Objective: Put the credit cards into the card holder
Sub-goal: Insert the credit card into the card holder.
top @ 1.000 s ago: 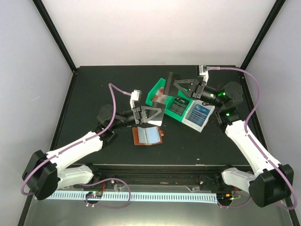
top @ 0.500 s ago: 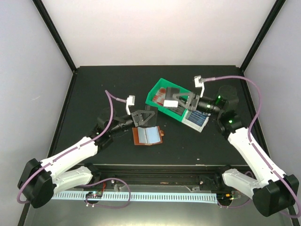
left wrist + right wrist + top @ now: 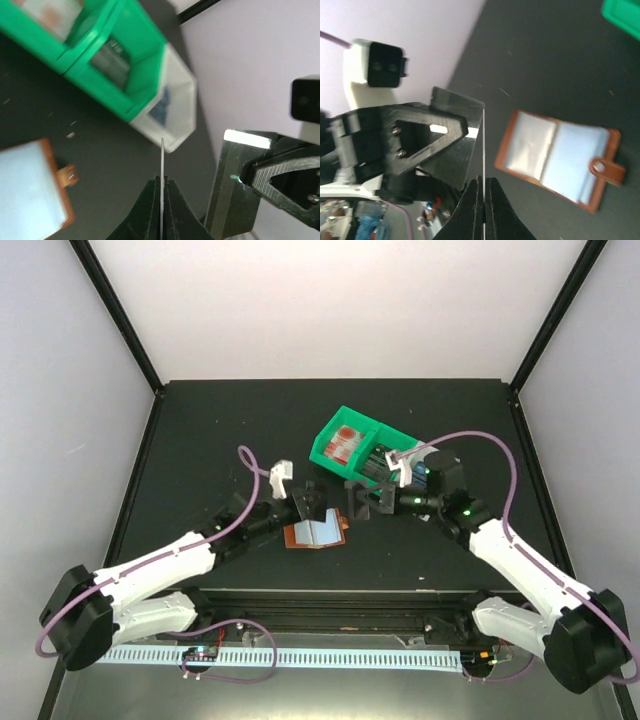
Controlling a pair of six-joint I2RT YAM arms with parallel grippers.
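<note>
Fingers of the left gripper (image 3: 161, 185) are pressed together on a thin dark card (image 3: 460, 107) held on its edge. The right gripper (image 3: 483, 184) clamps another dark card (image 3: 225, 200) in the same way. The two grippers face each other over the black table (image 3: 200, 440), near but apart. The green bin (image 3: 330, 453) stands behind them, just beside a white bin (image 3: 180, 110). The brown card holder (image 3: 315, 533) lies open on the table, close below both grippers. One red card (image 3: 347, 443) lies inside the green bin.
</note>
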